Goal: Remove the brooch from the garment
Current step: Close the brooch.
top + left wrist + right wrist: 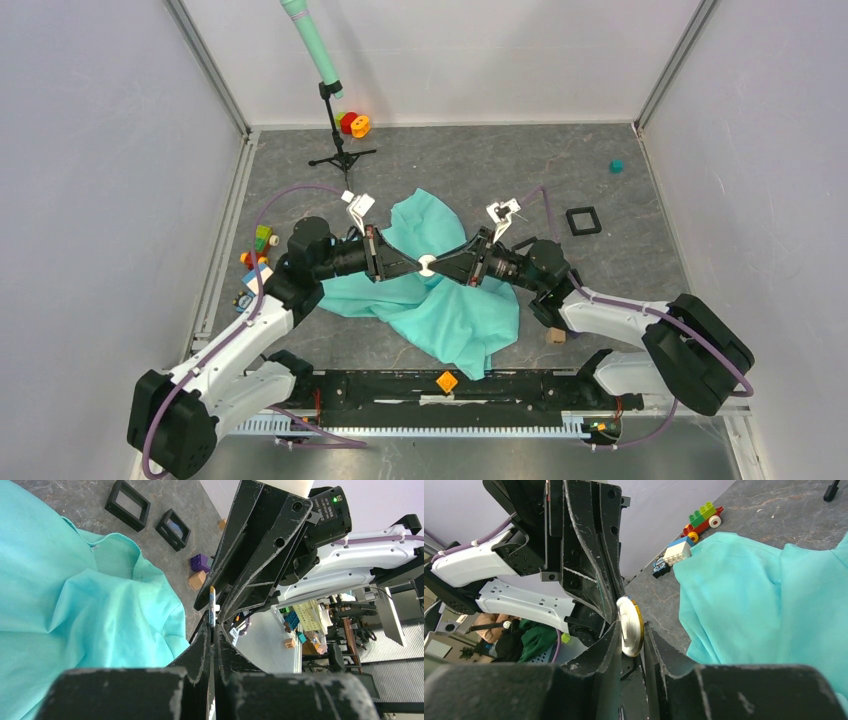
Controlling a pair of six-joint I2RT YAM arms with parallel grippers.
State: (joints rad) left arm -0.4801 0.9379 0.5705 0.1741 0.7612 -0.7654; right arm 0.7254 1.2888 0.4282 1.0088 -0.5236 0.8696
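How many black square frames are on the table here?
2. In the left wrist view, both lie on the grey table past the garment: the farther frame and the nearer frame, near a purple block. The top view shows only one.

Both arms reached inward with forearms nearly level, so that the left end effector [418,266] and the right end effector [436,264] met tip to tip, the left pinched tight on the thin brooch [630,627], the right's fingers set narrowly apart around it, contact unclear.

Robotics lab: white panel walls [100,150] box in the grey surface [640,275]; equipment racks [350,630] behind the right claw [215,611].
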